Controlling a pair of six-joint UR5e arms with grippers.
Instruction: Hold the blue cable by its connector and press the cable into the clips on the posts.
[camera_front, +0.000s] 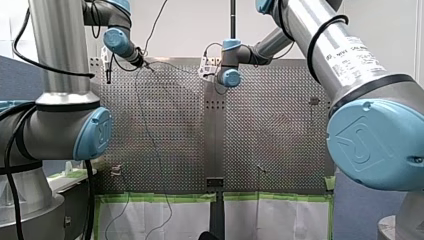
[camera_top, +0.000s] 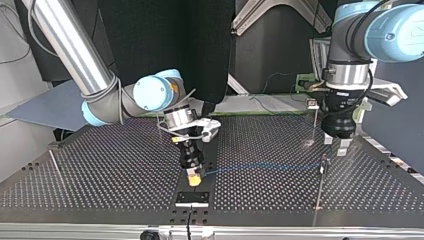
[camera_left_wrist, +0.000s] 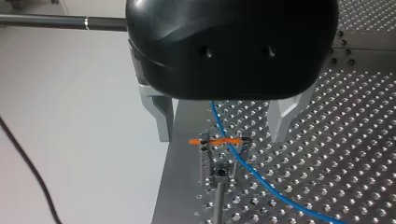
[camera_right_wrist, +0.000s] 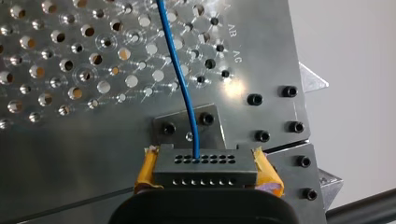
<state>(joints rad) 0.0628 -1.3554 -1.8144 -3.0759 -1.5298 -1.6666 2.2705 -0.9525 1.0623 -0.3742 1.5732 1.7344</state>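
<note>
My right gripper (camera_right_wrist: 205, 186) is shut on the grey connector (camera_right_wrist: 205, 165), which sits between its yellow pads (camera_right_wrist: 268, 175). The blue cable (camera_right_wrist: 180, 79) leaves the connector and runs away over the perforated table. In the top view my right gripper (camera_top: 194, 179) is low over the table near the front middle, and the cable (camera_top: 260, 167) stretches to a post (camera_top: 324, 167) at the right. My left gripper (camera_left_wrist: 223, 123) hangs open above that post's clip (camera_left_wrist: 219, 142), which has an orange band. The cable (camera_left_wrist: 261, 182) crosses the clip under the metal fingers (camera_left_wrist: 161, 116). My left gripper (camera_top: 340, 142) is empty.
A second post (camera_top: 314, 120) with a clip on top stands behind my left gripper in the top view. A thin post (camera_top: 55, 165) leans at the far left. A small black plate (camera_top: 192, 197) is bolted under my right gripper. Dark wires trail over the table (camera_front: 165, 130) in the front view.
</note>
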